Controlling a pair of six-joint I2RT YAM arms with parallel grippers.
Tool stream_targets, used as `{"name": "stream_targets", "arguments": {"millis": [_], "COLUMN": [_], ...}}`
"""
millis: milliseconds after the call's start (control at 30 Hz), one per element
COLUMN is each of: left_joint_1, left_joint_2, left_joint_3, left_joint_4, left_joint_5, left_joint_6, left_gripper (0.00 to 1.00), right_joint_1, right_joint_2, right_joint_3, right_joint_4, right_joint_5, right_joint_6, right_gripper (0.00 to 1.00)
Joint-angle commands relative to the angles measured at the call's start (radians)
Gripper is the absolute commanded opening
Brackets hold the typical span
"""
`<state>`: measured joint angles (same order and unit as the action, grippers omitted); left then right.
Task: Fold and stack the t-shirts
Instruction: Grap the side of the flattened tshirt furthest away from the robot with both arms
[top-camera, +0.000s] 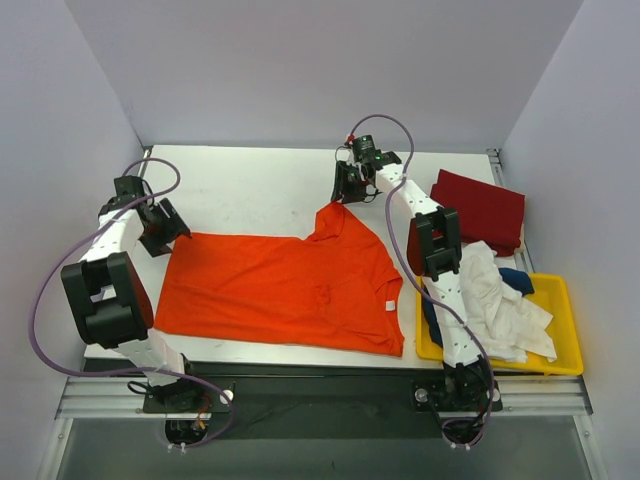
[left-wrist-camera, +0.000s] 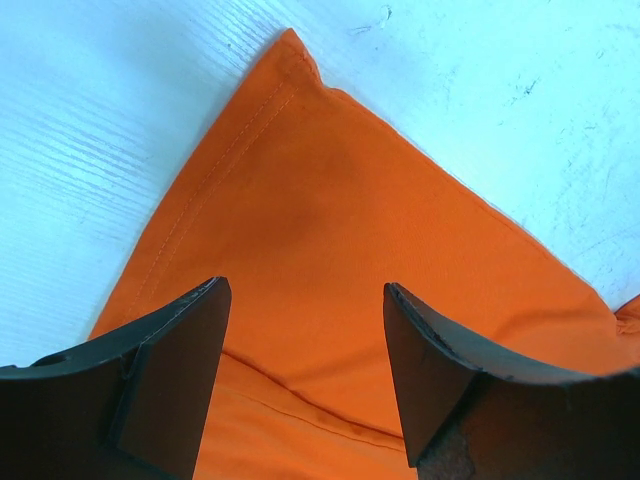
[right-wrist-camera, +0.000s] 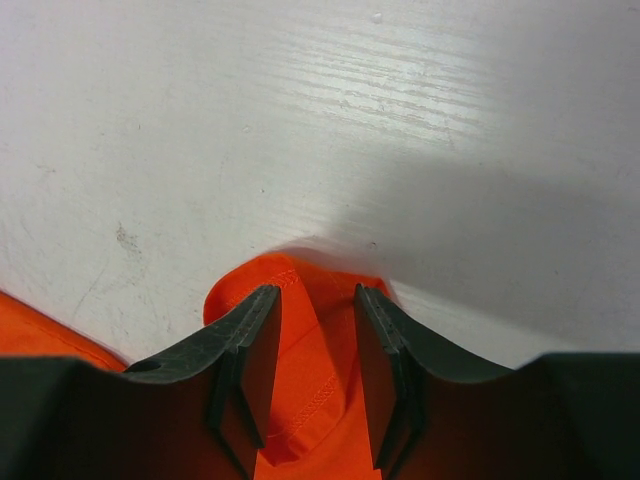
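A bright orange t-shirt (top-camera: 280, 290) lies spread flat on the white table. My left gripper (top-camera: 165, 225) is open over the shirt's far left corner. The left wrist view shows that corner (left-wrist-camera: 320, 200) past the spread jaws of my left gripper (left-wrist-camera: 305, 285). My right gripper (top-camera: 345, 190) is at the shirt's far right corner, which rises to a peak under it. In the right wrist view a hemmed fold of orange cloth (right-wrist-camera: 315, 350) lies loose between the closing jaws of my right gripper (right-wrist-camera: 317, 290). A dark red t-shirt (top-camera: 480, 205) lies folded at the far right.
A yellow bin (top-camera: 560, 365) at the near right holds crumpled white shirts (top-camera: 495, 300) and a bit of navy cloth (top-camera: 515, 278). The right arm reaches across beside the bin. Grey walls close in the table on three sides.
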<state>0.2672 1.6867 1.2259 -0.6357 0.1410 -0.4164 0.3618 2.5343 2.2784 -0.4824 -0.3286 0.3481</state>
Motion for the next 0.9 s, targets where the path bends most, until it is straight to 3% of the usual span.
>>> {"name": "stream_targets", "arguments": {"millis": [0,567,833,867], "left_joint_1": [-0.005,-0.003,-0.006,-0.006], "left_joint_2": [0.008,0.106,0.255,0.271], "left_joint_3": [0.046,0.128,0.288,0.300], "left_joint_4": [-0.002,0.018,0.030,0.033], "left_joint_5": [-0.004,-0.011,-0.055,-0.055], "left_joint_6": [0.014,0.005,0.022,0.027], "left_gripper": [0.73,0.73,0.64,0.57], "right_joint_1": [0.009,0.008,-0.001,-0.004], "right_joint_2": [0.029,0.041,0.003,0.000], "right_joint_3": [-0.002,-0.003,-0.037,-0.048], "right_joint_4": [-0.028,-0.067,-0.067,-0.067], "right_joint_5": [0.023,0.037,0.042,0.039], "right_joint_6": [-0.018,-0.031,-0.018,-0.015], "right_gripper": [0.35,0.00,0.00,0.00]}}
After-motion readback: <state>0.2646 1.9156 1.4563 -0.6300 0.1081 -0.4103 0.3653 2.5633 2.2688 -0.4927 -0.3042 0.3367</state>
